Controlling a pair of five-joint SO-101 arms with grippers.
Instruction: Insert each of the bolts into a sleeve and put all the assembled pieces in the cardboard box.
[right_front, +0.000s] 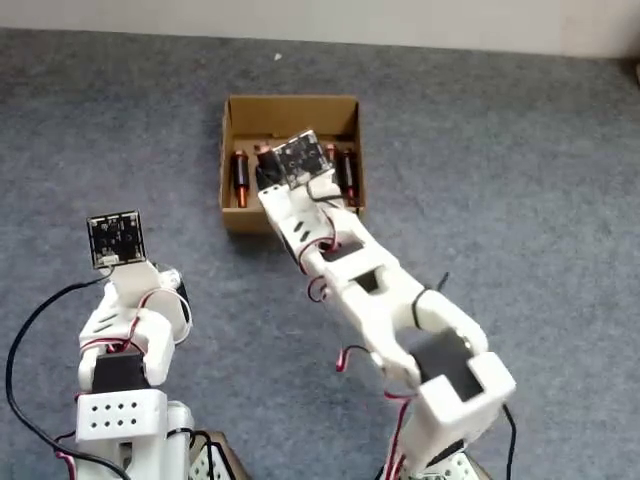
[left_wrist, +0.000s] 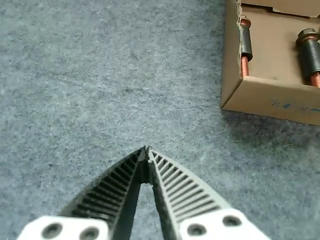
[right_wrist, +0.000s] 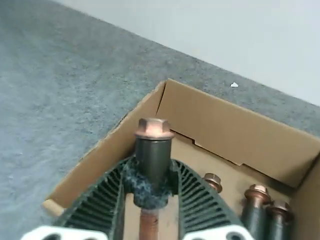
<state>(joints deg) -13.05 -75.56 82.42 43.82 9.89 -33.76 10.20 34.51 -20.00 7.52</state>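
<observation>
The right jaws are clenched on a dark sleeve (right_wrist: 152, 160) with a copper bolt (right_wrist: 154, 128) through it. The piece's long axis runs along the jaws: the hex head points away from the wrist toward the far wall of the cardboard box (right_wrist: 240, 130), and the threaded shank comes out of the sleeve back between the jaws. The held piece hangs over the open box. Three more assembled pieces (right_wrist: 255, 210) lie on the box floor just beside it, heads toward the same far wall. In the high view the box (right_front: 290, 105) sits in the upper centre of the frame, and the right arm (right_front: 380, 290) stretches to it from the lower right. An assembled piece (right_front: 240, 178) lies along the box's left wall, its long axis running top to bottom of the frame with the threaded end toward the bottom. Others (right_front: 346, 172) lie the same way by the right wall. The left jaws are pressed together tip to tip, grasping nothing, over the grey felt counter (left_wrist: 100, 75) near a corner of the box. The left arm (right_front: 125, 330) stands in the lower left of the high view, well apart from the box.
</observation>
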